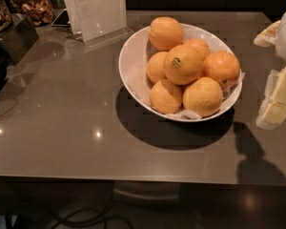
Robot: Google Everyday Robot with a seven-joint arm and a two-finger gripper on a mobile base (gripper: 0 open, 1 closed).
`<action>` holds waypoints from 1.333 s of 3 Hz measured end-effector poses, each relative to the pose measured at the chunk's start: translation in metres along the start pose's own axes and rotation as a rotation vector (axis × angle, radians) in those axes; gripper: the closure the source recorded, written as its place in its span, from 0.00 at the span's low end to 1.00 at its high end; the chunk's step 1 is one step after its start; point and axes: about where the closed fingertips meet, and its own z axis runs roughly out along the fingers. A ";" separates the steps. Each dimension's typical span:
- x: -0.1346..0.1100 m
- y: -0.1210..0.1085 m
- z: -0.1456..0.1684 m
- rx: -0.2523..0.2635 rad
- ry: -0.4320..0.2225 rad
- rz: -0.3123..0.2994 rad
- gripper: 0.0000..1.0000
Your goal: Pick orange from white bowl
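Observation:
The white bowl stands on the grey table, right of centre, with a white paper liner showing at its near rim. It holds several oranges. The orange with a dark greenish stem scar lies on top of the pile in the middle, scar facing up and left. My gripper, white with pale yellow parts, hangs at the right edge of the view. It is to the right of the bowl and apart from it, and it holds nothing that I can see.
A clear acrylic sign holder stands behind the bowl to the left. Jars of dried food and a dark box sit at the far left. The table's front edge runs below, with cables on the floor.

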 end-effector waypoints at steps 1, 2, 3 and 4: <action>0.000 0.000 0.000 0.000 0.000 0.000 0.00; -0.003 -0.006 -0.002 0.001 -0.045 0.022 0.00; -0.027 -0.029 0.010 -0.037 -0.157 0.006 0.00; -0.082 -0.048 0.046 -0.164 -0.284 -0.049 0.00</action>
